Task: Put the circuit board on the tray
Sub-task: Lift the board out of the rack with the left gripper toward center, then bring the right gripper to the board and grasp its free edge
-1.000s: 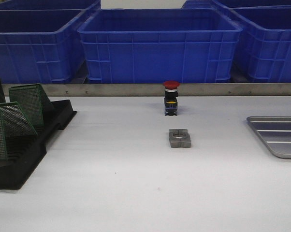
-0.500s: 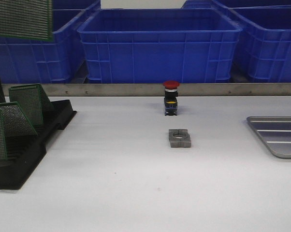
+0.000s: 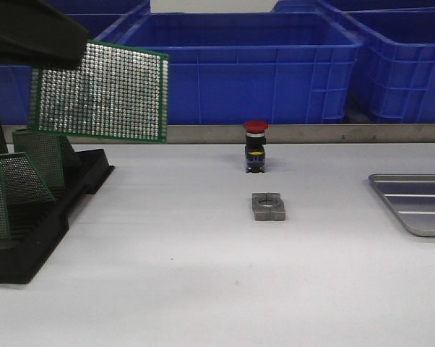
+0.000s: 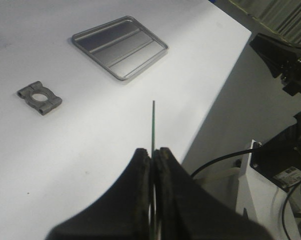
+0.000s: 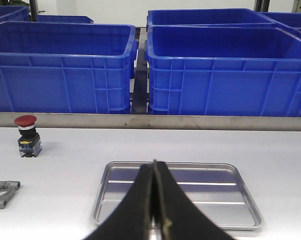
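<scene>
White table (image 3: 203, 275) fills the scene, with blue crates (image 3: 239, 65) behind its far rail. Your board (image 3: 102, 90) hangs in the air above the table's left part, held by one edge in the left gripper (image 4: 153, 155), whose fingers are pressed together on it. The edge grip keeps the board's flat face free, so you can probably lay it down flat. Below it stands the rack (image 3: 37, 210) with other boards upright in its slots. The tray (image 3: 416, 202) lies at the far right, well apart from the board, and looks empty. The right gripper (image 5: 154, 200) hovers in front of the tray, fingers together and holding nothing. A red button (image 3: 256, 144) and a metal block (image 3: 269, 207) sit between rack and tray, so carry the board above them.
</scene>
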